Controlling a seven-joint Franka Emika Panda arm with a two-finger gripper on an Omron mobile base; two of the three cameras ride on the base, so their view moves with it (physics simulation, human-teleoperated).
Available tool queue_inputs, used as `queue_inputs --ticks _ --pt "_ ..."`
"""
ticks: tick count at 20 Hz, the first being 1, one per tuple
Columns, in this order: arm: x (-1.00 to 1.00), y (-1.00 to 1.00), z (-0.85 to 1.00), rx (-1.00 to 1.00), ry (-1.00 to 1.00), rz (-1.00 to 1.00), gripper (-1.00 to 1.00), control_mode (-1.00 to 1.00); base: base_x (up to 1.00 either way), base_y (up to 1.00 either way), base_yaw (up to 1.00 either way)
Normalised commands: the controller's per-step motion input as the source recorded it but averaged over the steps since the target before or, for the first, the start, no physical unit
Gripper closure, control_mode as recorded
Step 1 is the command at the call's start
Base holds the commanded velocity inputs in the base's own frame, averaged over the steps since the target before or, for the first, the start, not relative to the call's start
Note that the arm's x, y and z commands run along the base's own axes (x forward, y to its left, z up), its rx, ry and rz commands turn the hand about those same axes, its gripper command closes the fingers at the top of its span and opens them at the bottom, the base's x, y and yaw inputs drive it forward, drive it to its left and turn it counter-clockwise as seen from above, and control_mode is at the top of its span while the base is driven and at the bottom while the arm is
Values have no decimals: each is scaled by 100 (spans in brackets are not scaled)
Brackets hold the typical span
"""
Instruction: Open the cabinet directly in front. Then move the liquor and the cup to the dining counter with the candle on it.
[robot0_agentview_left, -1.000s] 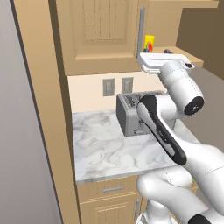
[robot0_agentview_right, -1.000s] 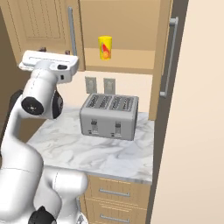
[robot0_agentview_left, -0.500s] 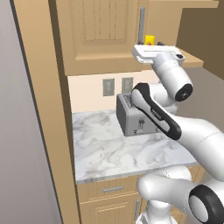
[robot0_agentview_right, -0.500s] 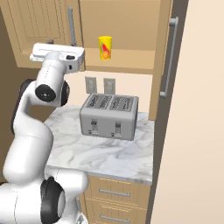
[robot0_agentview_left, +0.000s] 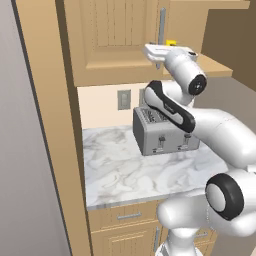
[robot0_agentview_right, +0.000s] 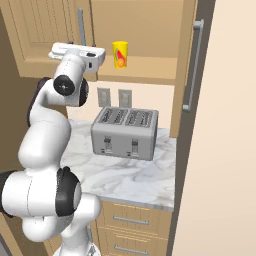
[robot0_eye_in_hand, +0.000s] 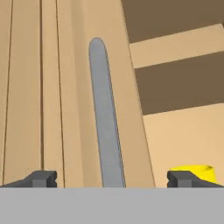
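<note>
Kitchen wall cabinet (robot0_agentview_right: 45, 35): right door swung open, left door shut; cup (robot0_agentview_right: 120, 54) stood on the shelf's front edge. End effector (robot0_eye_in_hand: 111, 178), jaws wide and empty, had moved across at cabinet height to the left door's handle (robot0_eye_in_hand: 105, 118), suggesting that door would open next.

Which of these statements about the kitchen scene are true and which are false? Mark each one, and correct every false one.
1. The gripper is shut on the cup. False: its jaws stand wide open, either side of the left door's bar handle, holding nothing.
2. The right cabinet door is swung open. True.
3. The cup stands on the open cabinet shelf. True.
4. The cup is blue. False: it is yellow with a red-orange mark.
5. The toaster sits on the marble counter below the cabinet. True.
6. The left cabinet door is swung wide open. False: it is closed.
</note>
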Motion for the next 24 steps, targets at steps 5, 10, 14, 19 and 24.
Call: queue_inputs --ticks 5,10,14,19,24 --pt "98 8 0 -1 16 0 -100 -100 0 0 0" --pt "91 10 -2 -2 12 0 100 -100 0 0 0" --pt "3 0 0 0 0 0 100 -100 0 0 0" --pt "-1 0 0 0 0 0 100 -100 0 0 0" --pt "-20 28 0 0 5 -6 100 -100 0 0 0"
